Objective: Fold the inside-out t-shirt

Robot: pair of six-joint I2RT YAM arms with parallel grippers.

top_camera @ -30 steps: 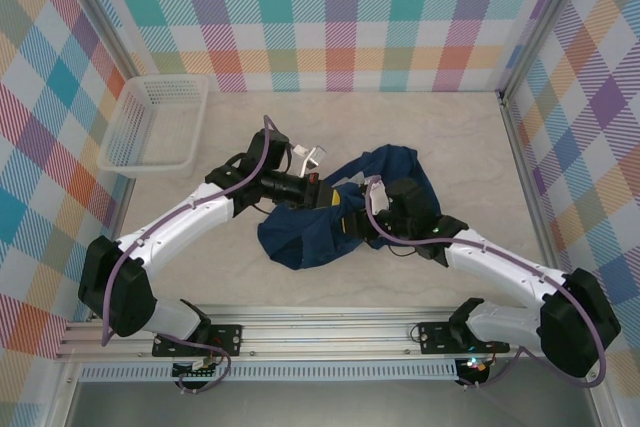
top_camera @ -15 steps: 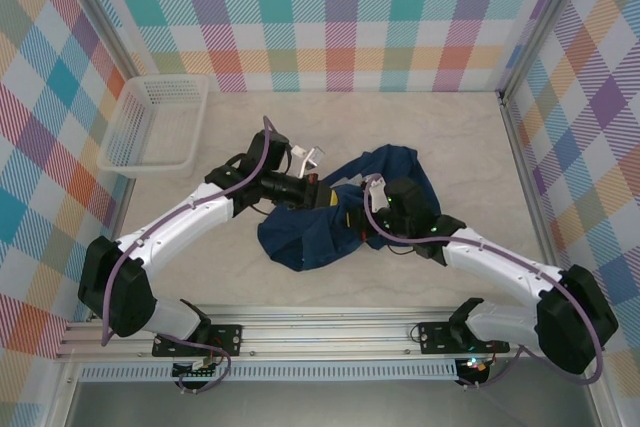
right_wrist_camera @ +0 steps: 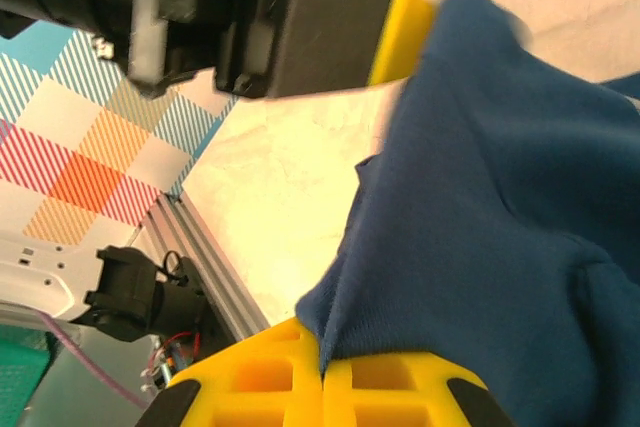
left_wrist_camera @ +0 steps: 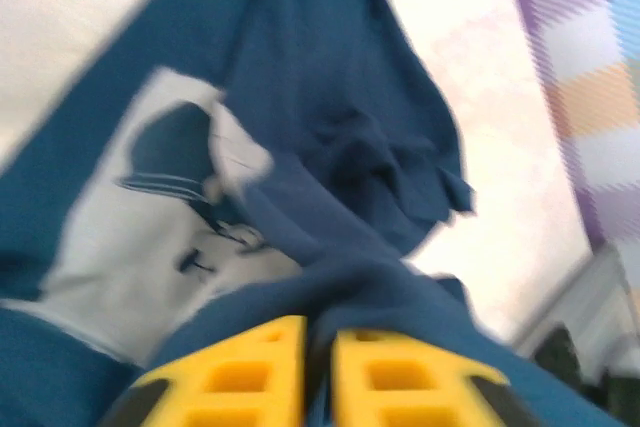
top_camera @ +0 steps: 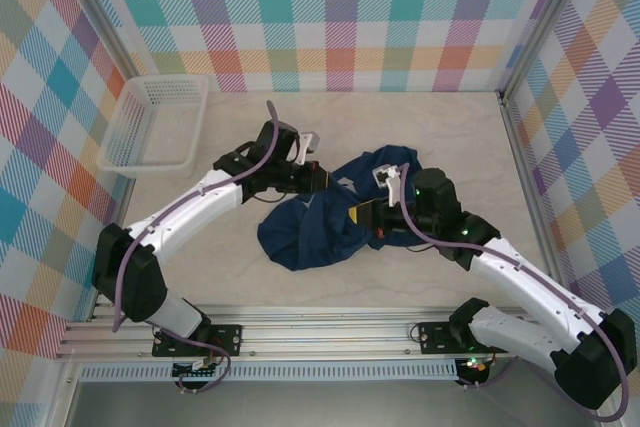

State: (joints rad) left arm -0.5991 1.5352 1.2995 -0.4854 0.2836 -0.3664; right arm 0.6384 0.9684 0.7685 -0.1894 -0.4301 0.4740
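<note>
Pinching a t-shirt (right_wrist_camera: 480, 197) fold between fully closed fingers, the right tool (right_wrist_camera: 322, 362) faces the left tool (left_wrist_camera: 318, 342), whose fingers stand nearly together against the cloth, grip unclear, while the rest lies bunched between them on the worktop (top_camera: 420, 127).

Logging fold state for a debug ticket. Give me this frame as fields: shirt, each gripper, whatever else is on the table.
shirt: navy, bunched mid-table, not folded
left gripper: at shirt's far-left part; fingers close together, cloth over the tips; grip unclear, view blurred
right gripper: shut, pinching a shirt edge
basket: white mesh, far-left corner, apart from shirt
table: pale, marbled
</note>
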